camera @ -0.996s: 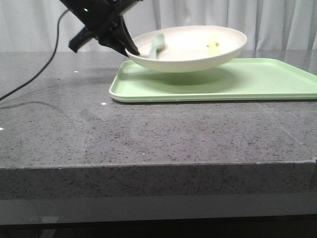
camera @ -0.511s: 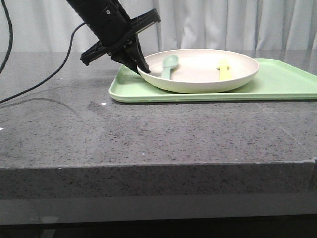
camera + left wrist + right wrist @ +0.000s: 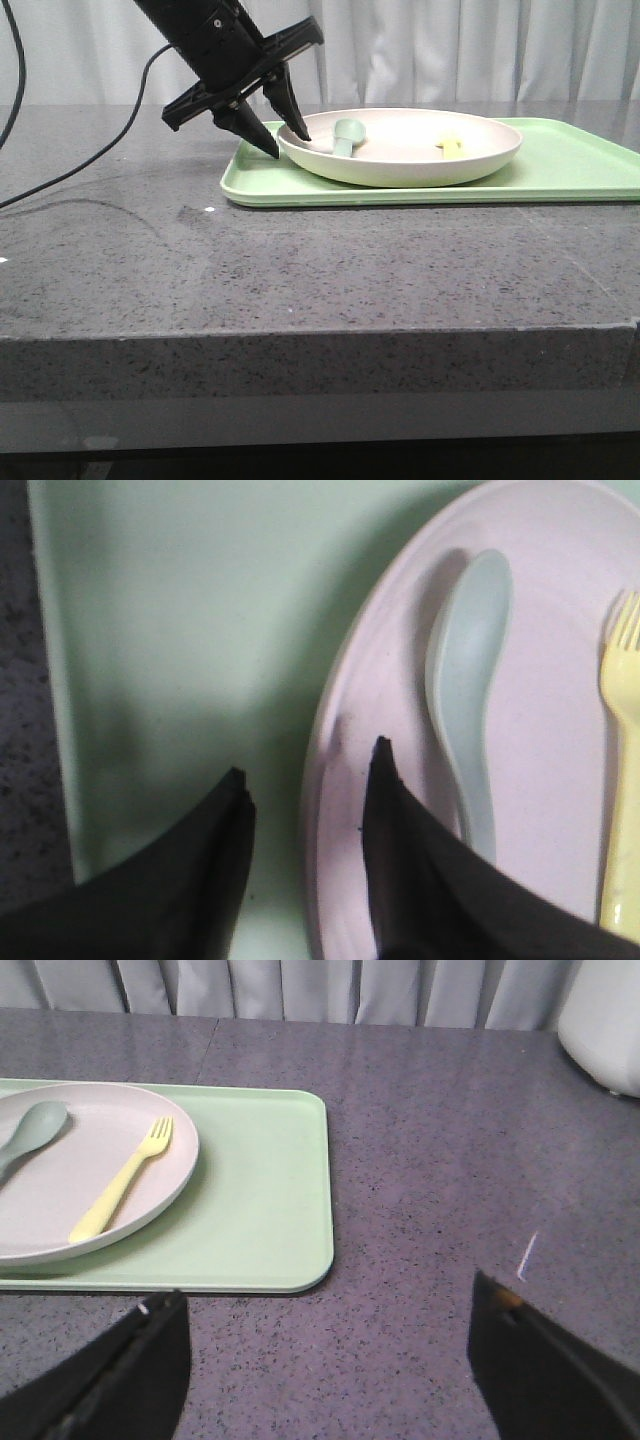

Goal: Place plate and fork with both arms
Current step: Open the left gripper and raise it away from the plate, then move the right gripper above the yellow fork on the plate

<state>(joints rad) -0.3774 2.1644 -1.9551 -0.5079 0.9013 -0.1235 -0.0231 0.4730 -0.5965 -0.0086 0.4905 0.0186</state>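
Note:
The cream-white plate (image 3: 400,160) rests flat on the light-green tray (image 3: 560,175). The yellow fork (image 3: 450,147) lies in the plate's right part, beside a pale green spoon (image 3: 347,135). My left gripper (image 3: 288,146) is open, its fingers straddling the plate's left rim without gripping it. The left wrist view shows one finger over the tray (image 3: 180,630) and one inside the plate's rim (image 3: 335,780), near the spoon (image 3: 465,700) and fork (image 3: 625,780). My right gripper (image 3: 322,1295) is open and empty above the table, near the tray's corner; the plate (image 3: 60,1210) and fork (image 3: 120,1182) lie beyond it.
The tray (image 3: 260,1190) sits on a dark speckled stone table (image 3: 300,270). A black cable (image 3: 70,160) trails across the table's left side. A white rounded object (image 3: 605,1020) stands at the far corner in the right wrist view. Curtains hang behind.
The left gripper held the plate tilted above the tray, lowered it flat onto the tray, then opened and let go of the rim.

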